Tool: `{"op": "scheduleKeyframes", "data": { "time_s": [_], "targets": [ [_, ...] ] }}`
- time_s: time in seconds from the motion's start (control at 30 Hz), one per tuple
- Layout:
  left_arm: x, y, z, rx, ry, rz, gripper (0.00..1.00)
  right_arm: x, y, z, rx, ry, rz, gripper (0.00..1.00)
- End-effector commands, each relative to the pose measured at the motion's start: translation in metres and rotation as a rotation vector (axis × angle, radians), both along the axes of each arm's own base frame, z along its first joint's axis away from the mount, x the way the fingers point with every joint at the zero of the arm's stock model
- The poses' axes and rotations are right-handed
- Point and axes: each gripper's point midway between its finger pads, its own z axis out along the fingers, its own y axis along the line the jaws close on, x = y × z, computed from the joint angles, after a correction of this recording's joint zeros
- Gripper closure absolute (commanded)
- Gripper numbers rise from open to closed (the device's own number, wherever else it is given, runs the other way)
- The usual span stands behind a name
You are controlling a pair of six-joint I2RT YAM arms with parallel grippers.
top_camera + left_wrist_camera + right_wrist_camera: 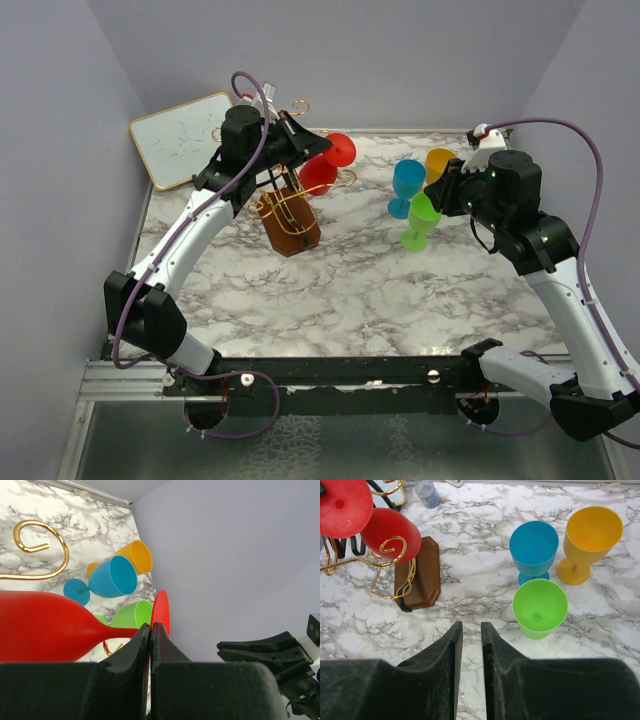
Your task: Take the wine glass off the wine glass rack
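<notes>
The red wine glass (320, 175) lies on its side, up among the gold wire arms of the wine glass rack (290, 222), which has a brown wooden block base. My left gripper (151, 626) is shut on the glass's stem right at the round foot (161, 611), and its bowl (45, 627) points left. From above, the left gripper (312, 150) sits over the rack top. In the right wrist view the red glass (390, 532) sits behind a gold curl (395, 545). My right gripper (471, 630) hovers over bare marble, slightly open and holding nothing.
A blue glass (407, 185), a green glass (420, 222) and an orange glass (440, 160) stand upright close to the right gripper (440, 190). A white board (185, 138) leans at the back left. A small bottle (427, 492) stands behind the rack.
</notes>
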Motion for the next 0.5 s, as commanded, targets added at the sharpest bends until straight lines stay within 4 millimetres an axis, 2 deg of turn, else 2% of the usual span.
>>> {"op": "scheduleKeyframes", "data": {
  "time_s": [0.0,0.17,0.37,0.47],
  "targets": [
    [0.018,-0.011,0.001,-0.04,-0.036,-0.017,1.0,-0.001,0.005,0.009,0.031,-0.036,0.022,0.78],
    [0.021,-0.026,0.011,-0.13,-0.08,-0.093,1.0,-0.002,0.004,0.007,0.029,-0.031,0.022,0.78],
    [0.008,-0.042,0.044,-0.262,-0.185,-0.196,1.0,-0.004,0.005,0.007,0.034,-0.028,0.03,0.78],
    [-0.005,-0.048,0.062,-0.322,-0.235,-0.26,1.0,-0.006,0.007,0.007,0.037,-0.025,0.04,0.78]
  ]
}}
